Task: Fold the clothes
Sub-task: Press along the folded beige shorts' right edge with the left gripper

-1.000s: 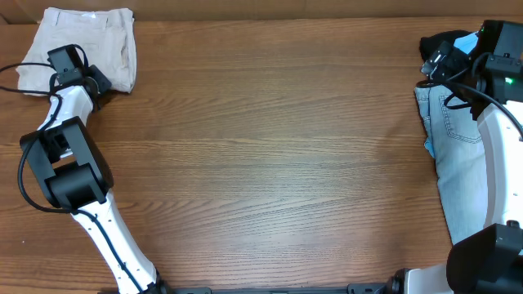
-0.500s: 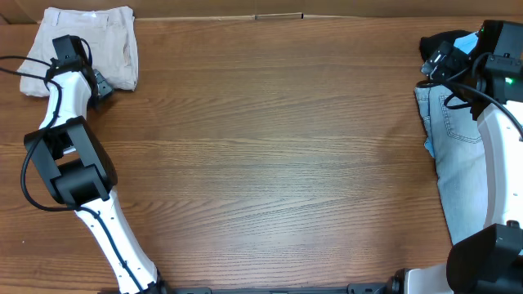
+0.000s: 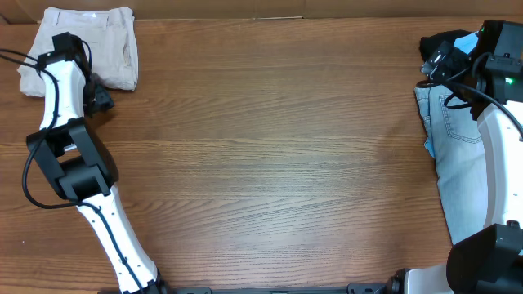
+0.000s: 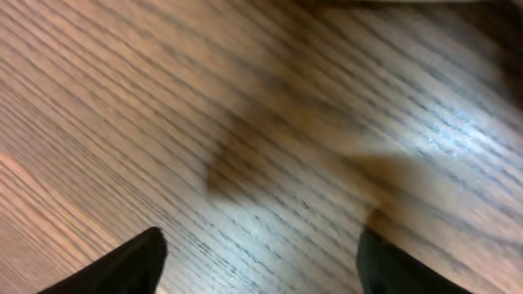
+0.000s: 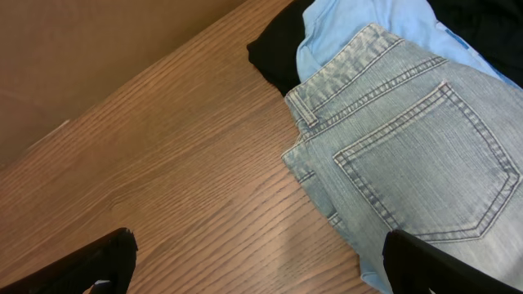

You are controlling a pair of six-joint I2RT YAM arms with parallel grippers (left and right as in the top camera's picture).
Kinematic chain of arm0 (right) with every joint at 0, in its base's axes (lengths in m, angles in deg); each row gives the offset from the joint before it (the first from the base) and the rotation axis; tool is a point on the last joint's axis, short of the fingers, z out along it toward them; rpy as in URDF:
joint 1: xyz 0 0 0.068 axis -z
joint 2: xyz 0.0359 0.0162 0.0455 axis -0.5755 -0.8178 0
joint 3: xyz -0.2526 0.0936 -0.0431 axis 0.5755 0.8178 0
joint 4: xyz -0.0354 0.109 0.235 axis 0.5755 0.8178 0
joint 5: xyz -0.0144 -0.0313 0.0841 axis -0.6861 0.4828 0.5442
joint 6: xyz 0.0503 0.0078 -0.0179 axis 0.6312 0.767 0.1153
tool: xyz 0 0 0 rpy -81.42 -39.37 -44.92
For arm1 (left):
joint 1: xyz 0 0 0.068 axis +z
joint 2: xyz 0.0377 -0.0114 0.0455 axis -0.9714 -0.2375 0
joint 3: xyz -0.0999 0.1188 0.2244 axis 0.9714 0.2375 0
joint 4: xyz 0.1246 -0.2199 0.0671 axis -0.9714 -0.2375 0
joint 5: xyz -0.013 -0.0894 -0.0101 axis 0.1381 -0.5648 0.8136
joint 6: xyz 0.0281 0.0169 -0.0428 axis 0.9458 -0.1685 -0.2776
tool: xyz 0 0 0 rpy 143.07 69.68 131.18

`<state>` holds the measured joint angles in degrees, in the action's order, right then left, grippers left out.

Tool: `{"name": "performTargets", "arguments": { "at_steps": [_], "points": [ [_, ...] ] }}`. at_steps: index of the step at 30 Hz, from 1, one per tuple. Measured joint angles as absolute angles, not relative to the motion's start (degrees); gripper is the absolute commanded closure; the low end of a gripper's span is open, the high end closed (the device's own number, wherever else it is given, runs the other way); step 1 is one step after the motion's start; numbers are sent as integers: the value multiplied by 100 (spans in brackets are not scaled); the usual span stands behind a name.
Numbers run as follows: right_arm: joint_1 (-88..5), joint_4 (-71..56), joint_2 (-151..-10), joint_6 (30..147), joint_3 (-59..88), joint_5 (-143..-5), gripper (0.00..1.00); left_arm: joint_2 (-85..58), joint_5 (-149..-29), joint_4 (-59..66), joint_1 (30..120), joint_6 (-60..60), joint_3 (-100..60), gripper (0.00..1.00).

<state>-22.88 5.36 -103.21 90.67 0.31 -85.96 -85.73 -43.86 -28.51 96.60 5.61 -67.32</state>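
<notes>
Folded pale beige shorts (image 3: 102, 45) lie at the table's far left corner. My left arm reaches over them, and its gripper (image 3: 97, 92) hangs just off their near edge. In the blurred left wrist view that gripper (image 4: 261, 241) is open, with only bare wood between its fingers. At the far right, light-blue denim shorts (image 3: 459, 163) lie pocket up (image 5: 409, 163), with a sky-blue garment (image 5: 343, 33) and a black garment (image 5: 274, 53) beyond them. My right gripper (image 5: 257, 261) stands open above the wood beside the denim's left edge, holding nothing.
A brown cardboard wall (image 5: 82, 65) runs along the far edge of the wooden table (image 3: 270, 155). Both arm bases stand at the near edge, left (image 3: 122, 261) and right (image 3: 490, 253). Cables trail off the left wrist.
My left gripper has opened and let go of the beige shorts, and its wrist has swung toward the far edge. The right arm and its clothes have not moved.
</notes>
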Motion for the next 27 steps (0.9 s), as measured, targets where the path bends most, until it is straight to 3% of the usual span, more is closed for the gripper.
{"name": "performTargets", "arguments": {
  "at_steps": [1, 2, 3, 4, 5, 15, 27],
  "points": [
    [-2288, 538, -10321, 9067, 31, -8593, 0, -8597, -4388, -3020, 9660, 574, -6876, 26],
    [-2290, 534, -10321, 9069, 31, -8596, 0, -8619, -4401, -3210, 9660, 607, -7086, 42],
    [-2290, 534, -10321, 9067, 31, -8596, 0, -8621, -4423, -3291, 9660, 600, -7220, 63],
    [-2288, 538, -10321, 9065, 31, -8598, 0, -8623, -4467, -3398, 9660, 624, -7403, 91],
    [-2290, 538, -10321, 9067, 31, -8596, 0, -8623, -4563, -3511, 9660, 631, -7654, 96],
    [-2290, 536, -10321, 9067, 31, -8596, 0, -8621, -6043, -3428, 9660, 655, -9396, 96],
    [-2288, 536, -10321, 9065, 31, -8596, 0, -9052, -6561, -2753, 9533, 653, -9425, 96]
  ]
}}
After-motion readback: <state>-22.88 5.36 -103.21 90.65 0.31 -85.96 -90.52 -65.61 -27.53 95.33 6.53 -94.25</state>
